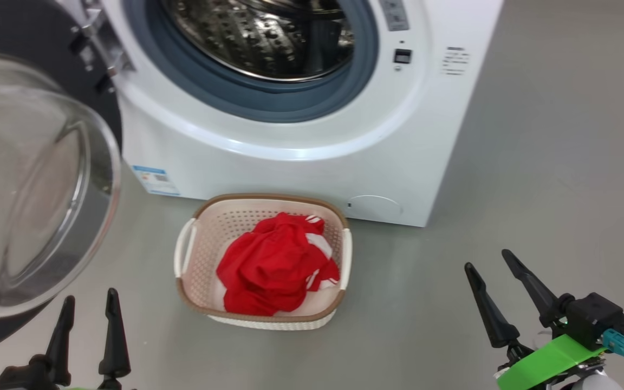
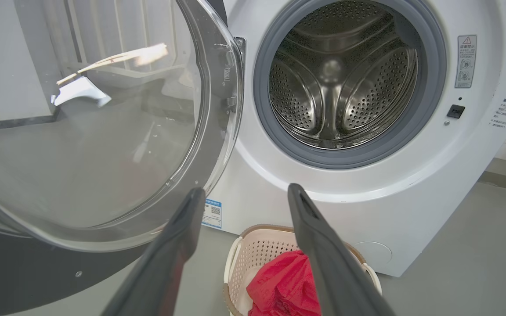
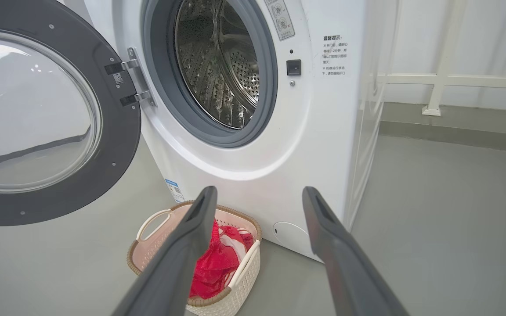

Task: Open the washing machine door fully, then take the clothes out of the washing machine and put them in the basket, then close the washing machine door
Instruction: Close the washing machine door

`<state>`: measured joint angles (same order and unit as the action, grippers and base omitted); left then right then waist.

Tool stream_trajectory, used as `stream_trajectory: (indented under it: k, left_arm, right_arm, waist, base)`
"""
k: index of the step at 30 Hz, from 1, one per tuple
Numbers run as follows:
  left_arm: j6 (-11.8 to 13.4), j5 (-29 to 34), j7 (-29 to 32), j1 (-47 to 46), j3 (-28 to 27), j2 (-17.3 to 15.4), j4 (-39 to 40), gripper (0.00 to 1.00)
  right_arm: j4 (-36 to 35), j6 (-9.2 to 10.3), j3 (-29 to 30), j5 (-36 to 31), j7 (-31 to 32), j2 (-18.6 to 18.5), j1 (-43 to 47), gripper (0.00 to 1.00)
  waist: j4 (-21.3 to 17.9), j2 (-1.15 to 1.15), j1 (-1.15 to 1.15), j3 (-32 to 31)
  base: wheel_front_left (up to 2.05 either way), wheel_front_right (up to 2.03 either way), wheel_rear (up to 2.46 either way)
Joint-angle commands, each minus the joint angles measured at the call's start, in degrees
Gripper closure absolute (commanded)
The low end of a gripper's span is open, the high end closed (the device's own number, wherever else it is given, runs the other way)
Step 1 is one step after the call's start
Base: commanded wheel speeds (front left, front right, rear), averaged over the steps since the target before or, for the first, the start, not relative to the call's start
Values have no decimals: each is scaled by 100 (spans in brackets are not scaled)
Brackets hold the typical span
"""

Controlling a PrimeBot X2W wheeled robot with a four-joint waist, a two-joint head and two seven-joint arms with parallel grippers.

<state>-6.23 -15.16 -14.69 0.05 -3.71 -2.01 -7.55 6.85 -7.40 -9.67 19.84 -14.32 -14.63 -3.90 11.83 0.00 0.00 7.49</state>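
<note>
Head view: red white-striped fabric clothes [image 1: 274, 265] in cream perforated plastic basket [image 1: 268, 198], on floor [image 1: 534, 162] at foot of white front-loader washing machine [image 1: 290, 173], likely for a short drop. Spread and empty: left hand [image 1: 90, 295], right hand [image 1: 488, 259]. Round black-rimmed glass door [image 1: 36, 189] cut off at left.
Left wrist: steel drum [image 2: 336, 87] looks empty, near lip visible.
Right wrist: door wide open; loading likely next.
</note>
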Motion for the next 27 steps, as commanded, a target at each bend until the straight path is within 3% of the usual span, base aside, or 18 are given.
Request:
stream_trajectory:
  k: [1,27]
  left_arm:
    - [63,-60,-31,-24,-151,-88,109,0]
    - [395,-431,-31,278,54,-87,6,0]
  right_arm:
    - [-104,-9,-188,47,-68,-95,-189,0]
    - [205,-9,-1048,205,-68,-179,-609,0]
  waist:
    - [212,0,0,-8]
    - [1504,0,0,-204]
  base:
    - [0,0,0]
    - [0,0,0]
